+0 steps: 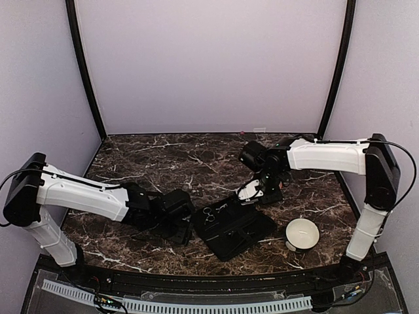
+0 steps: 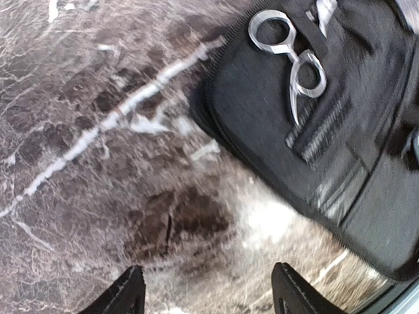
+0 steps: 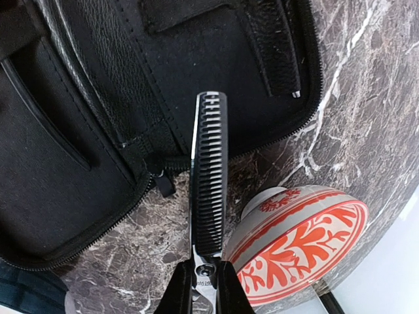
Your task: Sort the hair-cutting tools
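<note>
Top external view: the black case lies open on the marble tabletop, close to the near edge and slightly right of its middle. The silver scissors with looped handles rest on the case's left part. The left gripper sits low at the case's left edge. The right gripper hangs over the far right end of the case with the toothed shears in it. A bowl stands near the near right corner, just beside the case. Left wrist view: the left gripper is spread wide with nothing between its fingers, only bare tabletop below. The silver scissors lie flat on the black case, handles toward the case's edge. This view is blurred. Right wrist view: the right gripper is clamped on the toothed shears near the pivot screw. The comb-like blade reaches out across the zipped edge of the open black case. The orange-patterned bowl stands on the tabletop just beside the blade.
</note>
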Robot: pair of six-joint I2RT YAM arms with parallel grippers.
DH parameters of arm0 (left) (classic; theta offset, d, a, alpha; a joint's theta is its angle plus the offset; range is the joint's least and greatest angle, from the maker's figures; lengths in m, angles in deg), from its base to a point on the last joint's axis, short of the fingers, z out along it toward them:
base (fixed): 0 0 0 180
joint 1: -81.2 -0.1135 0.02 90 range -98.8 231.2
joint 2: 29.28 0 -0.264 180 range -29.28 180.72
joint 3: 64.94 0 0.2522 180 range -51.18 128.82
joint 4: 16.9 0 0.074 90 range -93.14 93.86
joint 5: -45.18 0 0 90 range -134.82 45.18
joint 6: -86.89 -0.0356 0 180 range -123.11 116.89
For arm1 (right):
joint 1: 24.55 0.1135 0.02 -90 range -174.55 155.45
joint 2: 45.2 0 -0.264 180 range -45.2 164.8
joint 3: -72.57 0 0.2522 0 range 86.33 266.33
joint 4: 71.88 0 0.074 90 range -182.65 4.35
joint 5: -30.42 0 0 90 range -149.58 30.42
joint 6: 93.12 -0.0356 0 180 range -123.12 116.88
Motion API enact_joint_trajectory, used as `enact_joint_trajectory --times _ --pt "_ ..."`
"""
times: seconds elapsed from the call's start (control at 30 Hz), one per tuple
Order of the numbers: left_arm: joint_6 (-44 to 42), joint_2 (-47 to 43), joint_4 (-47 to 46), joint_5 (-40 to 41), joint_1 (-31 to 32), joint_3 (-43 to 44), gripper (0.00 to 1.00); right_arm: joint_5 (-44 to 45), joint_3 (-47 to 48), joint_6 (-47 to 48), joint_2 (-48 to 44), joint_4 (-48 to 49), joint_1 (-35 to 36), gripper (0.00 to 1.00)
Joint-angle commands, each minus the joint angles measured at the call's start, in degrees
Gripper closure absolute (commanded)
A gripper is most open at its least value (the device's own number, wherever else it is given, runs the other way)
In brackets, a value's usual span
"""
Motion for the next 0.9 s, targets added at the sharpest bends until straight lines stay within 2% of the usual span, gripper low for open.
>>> enact_joint_trajectory --times 0.0,0.1,0.23,0.57,0.6,0.77,0.8,0.87 --pt "2.4 -1.6 -4.1 -0.6 -3.3 -0.7 0.37 2.8 2.0 2.6 0.4 -0.9 1.2 1.0" --pt "1.5 -0.6 -6.2 -1.6 -6.0 -0.8 0.45 3.2 1.4 2.5 0.9 -1.0 2.0 1.0" --pt "-1.0 1.5 -7.9 -4.0 -9.4 0.6 0.5 2.0 1.7 1.4 1.0 -1.7 2.3 1.0" --pt "-3.5 14.6 -3.8 -7.4 -10.2 11.5 0.63 1.2 0.7 -0.7 -0.9 -1.5 2.5 1.0" --pt "-3.1 15.5 -2.9 -7.0 -10.2 12.0 0.66 1.2 0.5 -0.9 -1.2 -1.5 2.5 1.0" --pt "-1.9 16.1 1.3 -4.4 -10.2 12.5 0.97 1.1 -0.9 -1.0 -2.4 -1.0 2.6 1.0" --pt "-2.5 15.7 2.0 -3.7 -10.2 12.4 1.0 1.1 -1.2 -1.0 -2.5 -0.9 2.6 1.0" --pt "-4.7 14.8 3.7 -2.0 -10.2 12.4 1.0 0.8 -1.1 -1.0 -2.5 -0.8 2.6 1.0"
